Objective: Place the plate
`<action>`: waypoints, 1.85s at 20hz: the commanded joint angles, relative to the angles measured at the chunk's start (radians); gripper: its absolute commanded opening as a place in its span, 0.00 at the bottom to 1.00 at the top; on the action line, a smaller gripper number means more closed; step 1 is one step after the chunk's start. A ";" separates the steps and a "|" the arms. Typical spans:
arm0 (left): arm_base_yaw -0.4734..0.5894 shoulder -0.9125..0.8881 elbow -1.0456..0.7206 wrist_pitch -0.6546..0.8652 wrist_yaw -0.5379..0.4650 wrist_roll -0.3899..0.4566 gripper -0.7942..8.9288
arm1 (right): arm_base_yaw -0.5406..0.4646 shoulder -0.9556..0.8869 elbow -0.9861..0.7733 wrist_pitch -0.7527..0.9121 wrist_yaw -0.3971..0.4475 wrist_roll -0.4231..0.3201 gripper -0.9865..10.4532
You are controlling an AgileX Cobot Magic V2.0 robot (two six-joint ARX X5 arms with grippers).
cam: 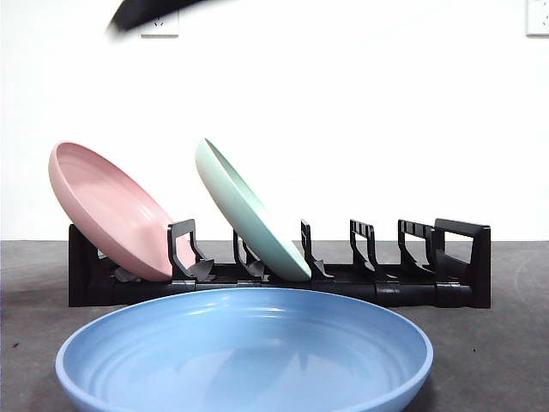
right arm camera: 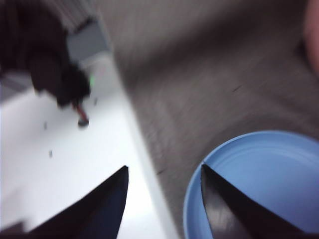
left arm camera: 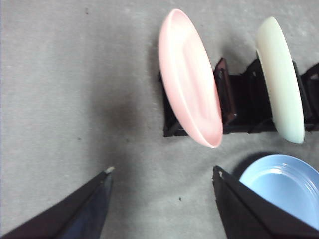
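Note:
A blue plate [cam: 244,348] lies flat on the grey table in front of a black dish rack [cam: 446,275]. A pink plate [cam: 107,210] leans in the rack's left slot and a pale green plate [cam: 249,210] leans in a slot further right. My left gripper [left arm camera: 162,177] is open and empty above the table, near the pink plate [left arm camera: 192,79] and the blue plate [left arm camera: 286,186]. My right gripper [right arm camera: 164,174] is open and empty, over the blue plate's [right arm camera: 264,184] rim near the table's edge. A dark arm tip [cam: 141,10] shows at the front view's top left.
The rack has several free slots [cam: 377,249] to the right of the green plate [left arm camera: 281,79]. The right wrist view is blurred and shows the table's edge with a white floor [right arm camera: 65,164] and a dark object [right arm camera: 50,59] beyond it.

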 commanded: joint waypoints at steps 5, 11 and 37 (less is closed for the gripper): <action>-0.055 0.150 0.035 0.090 0.006 -0.087 0.48 | -0.148 -0.109 0.151 -0.320 0.132 0.126 0.29; -0.098 0.398 0.212 0.097 0.002 -0.091 0.47 | -0.239 -0.191 0.154 -0.397 0.238 0.126 0.29; -0.101 0.738 0.361 0.134 -0.052 -0.019 0.10 | -0.242 -0.196 0.154 -0.423 0.236 0.126 0.29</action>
